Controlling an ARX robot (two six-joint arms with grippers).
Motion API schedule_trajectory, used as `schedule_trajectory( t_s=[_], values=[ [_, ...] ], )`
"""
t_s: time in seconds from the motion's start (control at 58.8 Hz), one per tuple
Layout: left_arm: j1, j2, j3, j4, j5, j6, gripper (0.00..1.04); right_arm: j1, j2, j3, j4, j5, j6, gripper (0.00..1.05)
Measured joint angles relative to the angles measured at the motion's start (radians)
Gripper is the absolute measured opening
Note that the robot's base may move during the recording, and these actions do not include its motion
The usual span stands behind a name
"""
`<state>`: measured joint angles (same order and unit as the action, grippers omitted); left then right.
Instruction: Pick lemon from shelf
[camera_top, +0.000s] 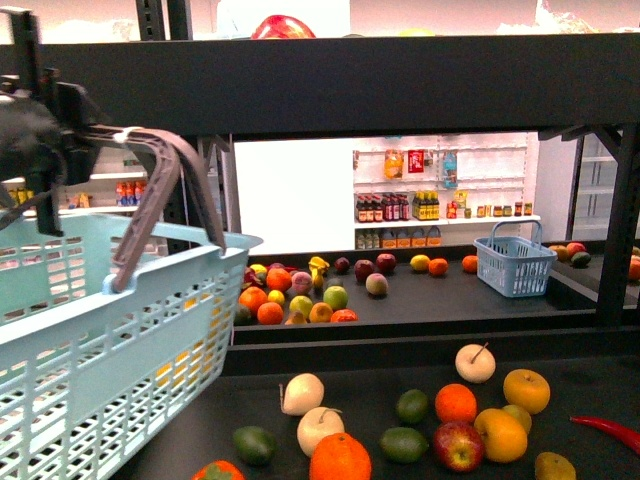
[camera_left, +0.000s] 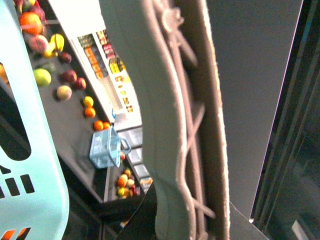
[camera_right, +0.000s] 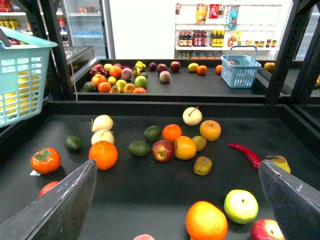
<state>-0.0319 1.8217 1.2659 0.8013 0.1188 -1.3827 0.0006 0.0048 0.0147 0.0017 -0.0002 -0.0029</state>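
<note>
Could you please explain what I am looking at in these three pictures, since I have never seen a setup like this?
This is a two-armed robot standing at a dark shelf loaded with mixed fruit. The front picture comes from a camera on its body. The other two come from cameras on its wrists. The left gripper is shut on the grey handle of a light blue basket; the left wrist picture shows that handle up close. The right wrist picture looks down between the open fingers of the right gripper at the tier. There lie oranges, apples, avocados, a red chilli, and a yellow fruit that may be the lemon.
</note>
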Motion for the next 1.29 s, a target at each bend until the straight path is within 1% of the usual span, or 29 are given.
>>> schedule_trajectory(
  t_s=[0.17,0.357,0.476,0.629,0.765,1.054,1.292],
  values=[
    [0.118,0.000,-0.053,0.124,0.015,-0.080,0.08,0.000,0.000,0.000,0.000,0.000,0.000,0.97],
    [0.237,0.006,-0.088,0.209,0.063,-0.118,0.08,0.000,0.000,0.000,0.000,0.000,0.000,0.97],
    [0.297,0.024,-0.109,0.247,0.082,-0.137,0.08,0.000,0.000,0.000,0.000,0.000,0.000,0.97],
    [0.374,0.056,-0.158,0.317,0.129,-0.162,0.08,0.000,0.000,0.000,0.000,0.000,0.000,0.97],
    [0.417,0.076,-0.176,0.364,0.169,-0.170,0.08,0.000,0.000,0.000,0.000,0.000,0.000,0.97],
    [0.500,0.149,-0.206,0.470,0.205,-0.194,0.07,0.000,0.000,0.000,0.000,0.000,0.000,0.97],
    [0.537,0.200,-0.209,0.509,0.215,-0.201,0.07,0.000,0.000,0.000,0.000,0.000,0.000,0.97]
  ],
)
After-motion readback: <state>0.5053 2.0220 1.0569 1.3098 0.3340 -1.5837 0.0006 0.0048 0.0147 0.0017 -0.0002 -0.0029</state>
